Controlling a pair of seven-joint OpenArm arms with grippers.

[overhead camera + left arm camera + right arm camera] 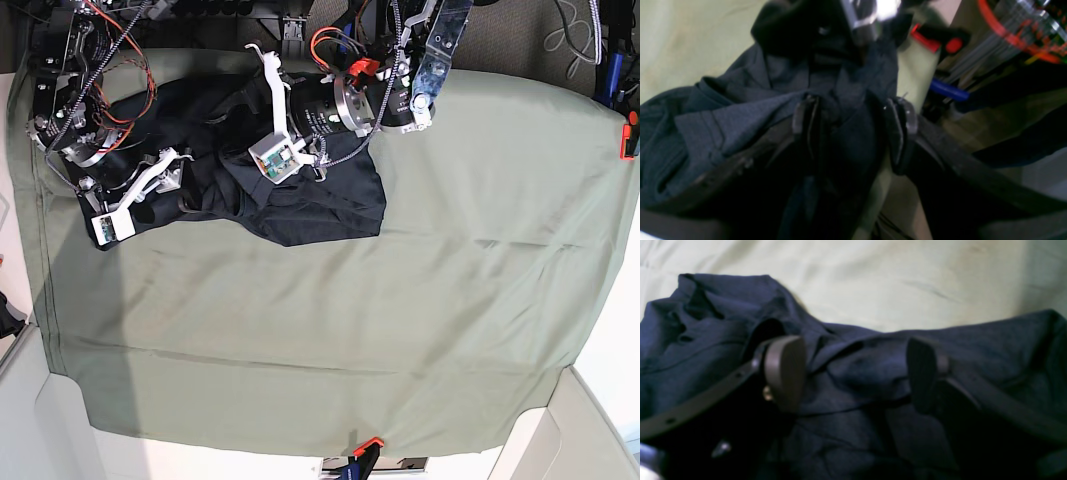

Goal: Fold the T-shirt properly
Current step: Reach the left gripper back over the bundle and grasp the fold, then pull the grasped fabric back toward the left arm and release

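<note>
T-shirt [300,195] bunched at far left corner of green cloth [400,300]. Left gripper [853,130] open above a raised fold of T-shirt fabric. Right gripper [857,373] spread wide over T-shirt's rumpled edge, pads [785,368] holding nothing.

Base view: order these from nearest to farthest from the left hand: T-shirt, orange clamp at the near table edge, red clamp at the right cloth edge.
1. T-shirt: directly under the left hand, at the far-left part of the table cloth.
2. Orange clamp: near edge, centre.
3. Red clamp: right edge, farthest.
</note>
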